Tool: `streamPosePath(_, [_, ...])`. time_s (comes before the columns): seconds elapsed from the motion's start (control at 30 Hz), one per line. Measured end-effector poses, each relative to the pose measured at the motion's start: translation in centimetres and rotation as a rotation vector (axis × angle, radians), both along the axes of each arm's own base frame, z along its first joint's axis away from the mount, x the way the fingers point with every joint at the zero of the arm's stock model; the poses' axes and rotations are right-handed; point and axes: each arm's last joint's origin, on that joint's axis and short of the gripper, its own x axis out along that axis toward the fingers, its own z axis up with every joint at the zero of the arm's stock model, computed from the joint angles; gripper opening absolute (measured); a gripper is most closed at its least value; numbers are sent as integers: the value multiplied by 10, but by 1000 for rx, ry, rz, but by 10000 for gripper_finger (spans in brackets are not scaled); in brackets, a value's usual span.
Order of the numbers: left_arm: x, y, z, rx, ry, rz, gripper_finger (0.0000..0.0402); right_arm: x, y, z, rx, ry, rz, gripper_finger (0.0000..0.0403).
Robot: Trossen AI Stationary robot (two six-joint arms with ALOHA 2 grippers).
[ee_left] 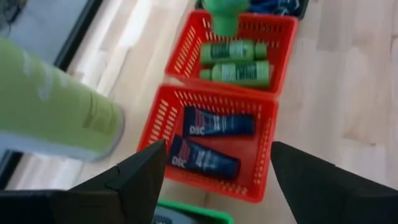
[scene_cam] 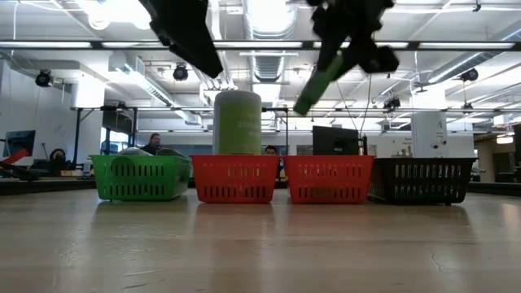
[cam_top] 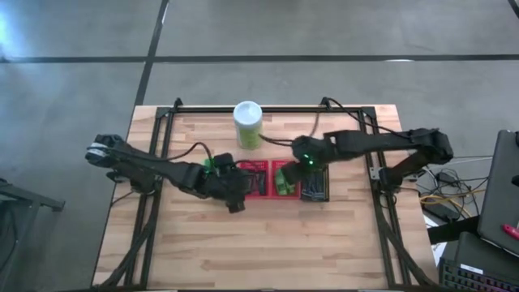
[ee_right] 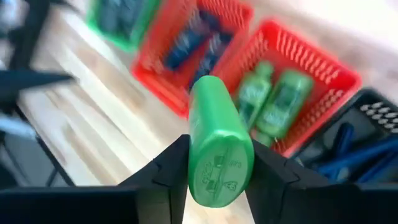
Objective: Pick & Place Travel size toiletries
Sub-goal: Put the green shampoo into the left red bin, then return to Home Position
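My right gripper (ee_right: 219, 177) is shut on a bright green mini bottle (ee_right: 217, 143) above the right red basket (ee_right: 323, 68), where two more green bottles (ee_right: 273, 96) lie. In the low view the held bottle (scene_cam: 319, 81) hangs tilted over that basket (scene_cam: 329, 179). Two dark blue tubes (ee_left: 208, 143) lie in the left red basket (ee_left: 264, 149). Thin dark blue sticks (ee_right: 357, 152) lie in the black basket (cam_top: 315, 186). My left gripper (ee_left: 217, 180) is open, above the table's near side of the green basket (cam_top: 214, 165). My right gripper pinches the green bottle between its two fingers (ee_right: 171, 168) on the sides of the body near the base end (ee_right: 217, 177). It comes from above, slanting down. The bottle runs along the fingers, lifted clear, its far end (scene_cam: 303, 104) tilted down toward the baskets.
A tall green white-lidded canister (cam_top: 248, 123) stands on the far side of the basket row, also seen in the low view as the canister (scene_cam: 237, 122). The four baskets sit side by side mid-table. Bare wood lies toward the near edge (cam_top: 268, 251).
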Motion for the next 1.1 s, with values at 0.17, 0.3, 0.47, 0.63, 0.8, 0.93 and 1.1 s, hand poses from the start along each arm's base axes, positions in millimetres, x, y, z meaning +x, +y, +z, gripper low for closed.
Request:
streamPosePath(0.17, [-4, -7, 1, -42, -11, 2, 291, 20, -26, -34, 181, 87, 168, 101])
streamPosePath(0.3, [-7, -11, 3, -68, -27, 9, 293, 24, -50, -61, 270, 217, 235, 111])
streamPosePath(0.47, [-11, -15, 7, -95, -56, 25, 294, 28, -69, -69, 273, 291, 265, 138])
streamPosePath(0.63, [-12, -16, 7, -102, -58, 30, 292, 40, -74, -63, 291, 237, 305, 146])
streamPosePath(0.8, [-13, -15, 6, -81, -50, 43, 291, 48, -77, -62, 207, 265, 283, 152])
streamPosePath(0.93, [-14, -15, 6, -74, -36, 43, 292, 45, -81, -46, 60, 302, 230, 169])
streamPosePath(1.1, [-19, -14, 4, -30, -1, 54, 291, 30, -73, -4, -125, 279, 185, 199])
